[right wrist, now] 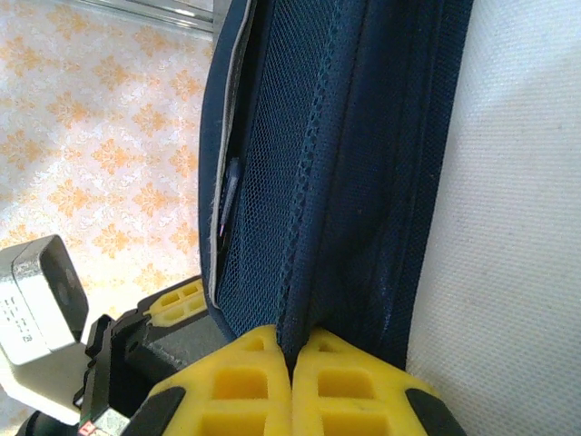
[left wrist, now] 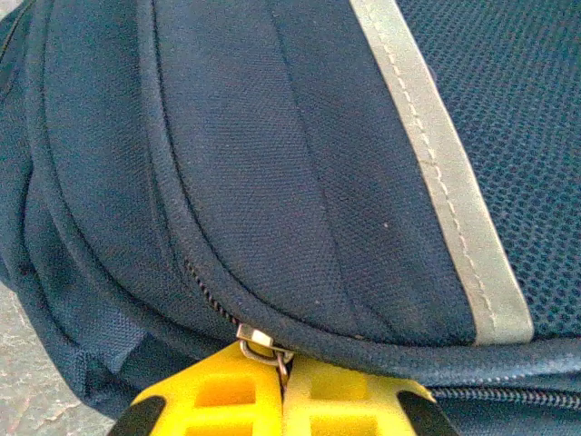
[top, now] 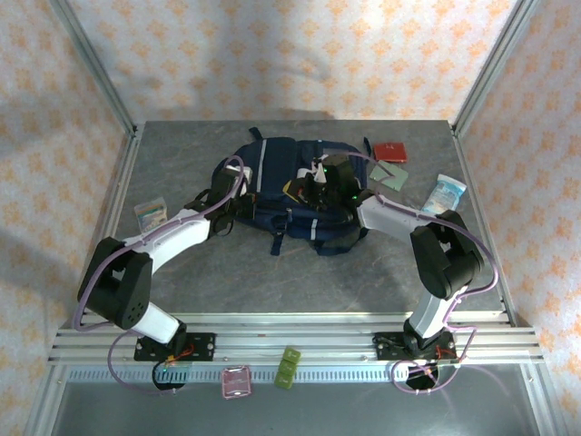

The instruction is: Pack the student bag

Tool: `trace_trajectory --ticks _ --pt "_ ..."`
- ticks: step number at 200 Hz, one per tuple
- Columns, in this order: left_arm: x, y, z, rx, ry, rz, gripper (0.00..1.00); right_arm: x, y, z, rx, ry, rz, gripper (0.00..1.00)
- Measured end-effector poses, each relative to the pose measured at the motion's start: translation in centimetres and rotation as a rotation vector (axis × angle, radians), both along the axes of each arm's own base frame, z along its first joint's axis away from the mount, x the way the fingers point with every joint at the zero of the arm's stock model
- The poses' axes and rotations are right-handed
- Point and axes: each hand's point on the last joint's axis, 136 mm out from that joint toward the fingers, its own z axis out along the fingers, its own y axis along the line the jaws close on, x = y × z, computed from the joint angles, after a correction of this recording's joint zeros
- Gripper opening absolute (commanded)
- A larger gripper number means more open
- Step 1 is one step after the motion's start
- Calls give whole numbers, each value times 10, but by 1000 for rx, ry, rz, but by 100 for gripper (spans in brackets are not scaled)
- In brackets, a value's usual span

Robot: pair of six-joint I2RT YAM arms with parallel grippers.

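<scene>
Grey table (top: pixel 272 282), navy student bag (top: pixel 277 182), zipper pull (left wrist: pixel 264 346) in left claw (left wrist: pixel 284 386)

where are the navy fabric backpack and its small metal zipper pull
navy fabric backpack (top: pixel 277 177): top view, its main panel
small metal zipper pull (left wrist: pixel 261 341): left wrist view, its silver slider

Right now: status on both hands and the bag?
Left hand shut on zipper pull. Right hand shut on backpack edge. It lies on the table; red book and packet loose beside it, nothing seen blocking the zipper.
</scene>
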Motion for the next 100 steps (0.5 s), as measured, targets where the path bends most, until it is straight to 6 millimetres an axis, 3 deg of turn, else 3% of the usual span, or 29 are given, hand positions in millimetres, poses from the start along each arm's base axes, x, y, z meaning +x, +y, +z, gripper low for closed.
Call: trace_trajectory --ticks 69,100 --pt "2 17 9 18 -27 80 0 0 0 0 -6 -12 7 0" --pt "-10 20 13 -1 -24 81 0 -3 0 -1 -14 -17 36 0"
